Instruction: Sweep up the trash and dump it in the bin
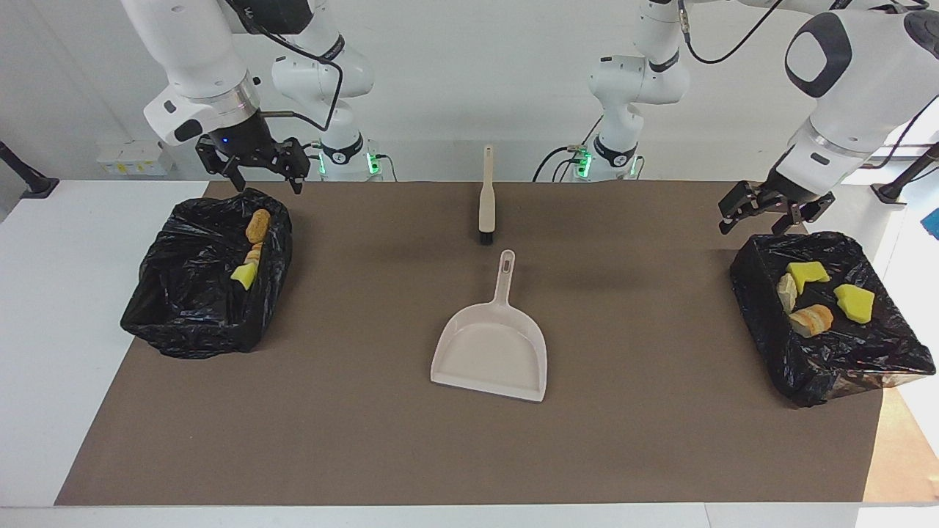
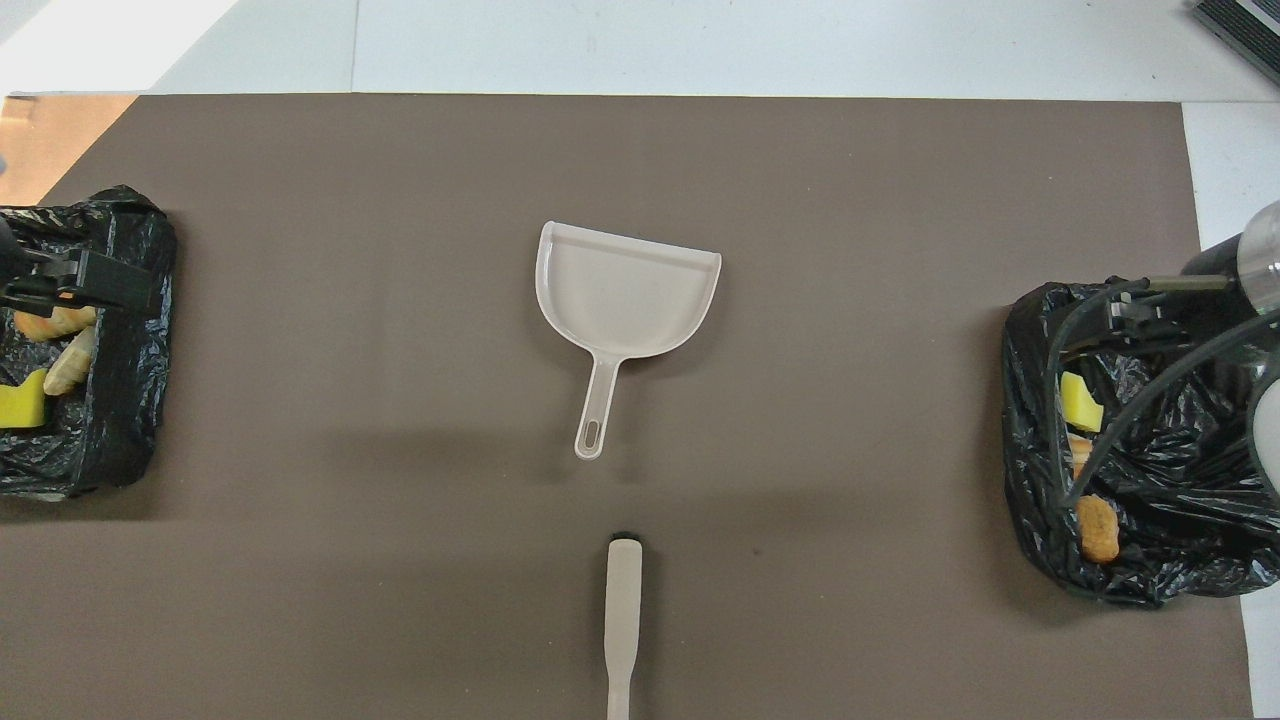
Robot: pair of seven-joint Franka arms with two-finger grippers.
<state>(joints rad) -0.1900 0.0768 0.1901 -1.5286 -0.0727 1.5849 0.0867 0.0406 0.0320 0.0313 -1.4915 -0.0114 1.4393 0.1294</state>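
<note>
The trash lies in two black-lined bins. The bin at the right arm's end (image 1: 198, 315) holds an orange-brown lump (image 1: 257, 225), a pale piece (image 1: 254, 254) and a yellow sponge piece (image 1: 245, 275). The bin at the left arm's end (image 1: 873, 367) holds two yellow sponge pieces (image 1: 807, 273) (image 1: 855, 302), a pale foam chunk (image 1: 786, 291) and a bread-like lump (image 1: 812, 320). My right gripper (image 1: 268, 185) hangs open and empty over its bin. My left gripper (image 1: 755, 224) hangs open and empty over its bin.
A beige dustpan (image 1: 490, 352) lies empty mid-mat, handle toward the robots. A beige hand brush (image 1: 486, 196) lies between the dustpan and the robots, bristles toward the dustpan. The brown mat (image 1: 352, 411) covers the table. In the overhead view the dustpan (image 2: 625, 300) and the brush (image 2: 622, 610) are in line.
</note>
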